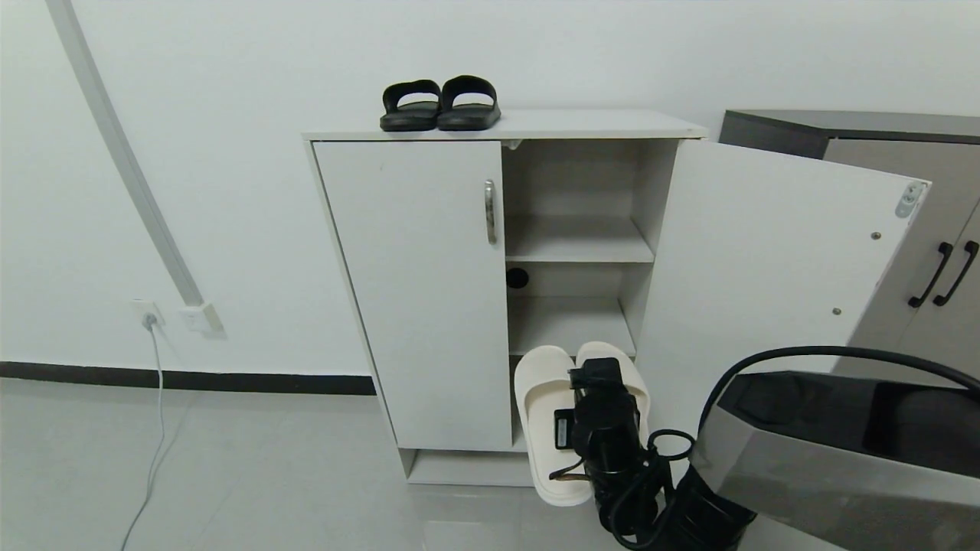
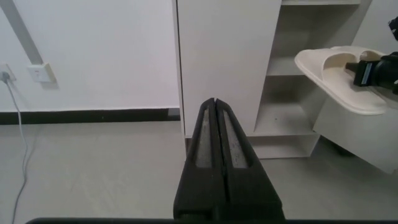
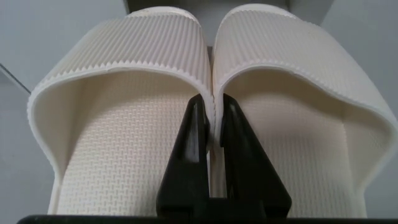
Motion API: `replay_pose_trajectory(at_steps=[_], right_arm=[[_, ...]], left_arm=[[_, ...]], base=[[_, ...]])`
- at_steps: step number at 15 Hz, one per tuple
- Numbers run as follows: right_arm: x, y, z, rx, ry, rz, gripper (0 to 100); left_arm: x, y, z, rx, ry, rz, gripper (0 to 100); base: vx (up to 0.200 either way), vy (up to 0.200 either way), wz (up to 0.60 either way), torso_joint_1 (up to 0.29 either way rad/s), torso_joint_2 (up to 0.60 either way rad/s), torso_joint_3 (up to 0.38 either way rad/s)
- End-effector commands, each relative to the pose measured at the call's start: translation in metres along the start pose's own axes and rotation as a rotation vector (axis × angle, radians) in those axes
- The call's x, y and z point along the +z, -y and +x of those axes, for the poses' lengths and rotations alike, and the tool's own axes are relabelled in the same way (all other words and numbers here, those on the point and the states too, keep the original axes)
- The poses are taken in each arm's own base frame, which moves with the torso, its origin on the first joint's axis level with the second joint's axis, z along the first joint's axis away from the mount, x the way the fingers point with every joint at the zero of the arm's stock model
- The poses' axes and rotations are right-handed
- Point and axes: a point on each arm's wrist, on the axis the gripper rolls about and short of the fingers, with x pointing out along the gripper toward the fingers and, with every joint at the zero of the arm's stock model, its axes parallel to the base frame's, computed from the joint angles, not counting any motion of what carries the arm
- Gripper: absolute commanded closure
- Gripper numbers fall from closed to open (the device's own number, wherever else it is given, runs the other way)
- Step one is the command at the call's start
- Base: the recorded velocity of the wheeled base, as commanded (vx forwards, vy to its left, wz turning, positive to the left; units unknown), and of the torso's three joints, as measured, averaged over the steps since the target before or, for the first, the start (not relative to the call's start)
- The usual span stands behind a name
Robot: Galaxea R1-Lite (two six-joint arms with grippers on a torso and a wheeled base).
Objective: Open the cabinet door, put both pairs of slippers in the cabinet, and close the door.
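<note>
1. A pair of cream-white ribbed rubber slippers hangs in the air just in front of the open right half of the white wooden two-door cabinet. Their toes point towards the lower shelves. Whether the toes have crossed the cabinet's front edge cannot be told.
2. The right gripper has its fingers nearly together. They pinch the two touching inner walls of the cream-white slippers, one finger in each shoe (the left wrist view shows this from the side).
3. The left gripper has its fingers pressed flat against each other with nothing between them. It is well above the grey floor, facing the cabinet's closed left door.
4. The right door is swung wide open, and the left door carries a slim metal handle.
5. A pair of black rubber slide slippers sits side by side on the cabinet top, above the left door.
6. A grey cabinet with black handles stands just beyond the open door.
7. A wall socket with a pale cable is well to the left.
</note>
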Motion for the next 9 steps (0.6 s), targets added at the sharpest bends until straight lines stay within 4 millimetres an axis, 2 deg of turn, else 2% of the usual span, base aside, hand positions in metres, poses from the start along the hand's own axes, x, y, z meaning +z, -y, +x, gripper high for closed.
replay_pose_trajectory(at_steps=[1,5,9], right_arm=[[-0.016,0.003,0.007,-0.014,-0.017,-0.02,100],[-0.033,0.004,0.017,-0.025,-0.013,-0.018,100],[-0.039,0.005,0.022,-0.032,-0.017,-0.023,100]], left_arm=[[0.0,0.0,0.0,0.001,-0.002,0.0,100],[0.0,0.0,0.0,0.001,-0.003,0.0,100],[0.0,0.0,0.0,-0.001,-0.003,0.0,100]], base=[[0.0,0.0,0.0,0.0,0.0,0.0],[0.0,0.0,0.0,-0.001,0.0,-0.016],[0.0,0.0,0.0,-0.001,0.0,-0.157]])
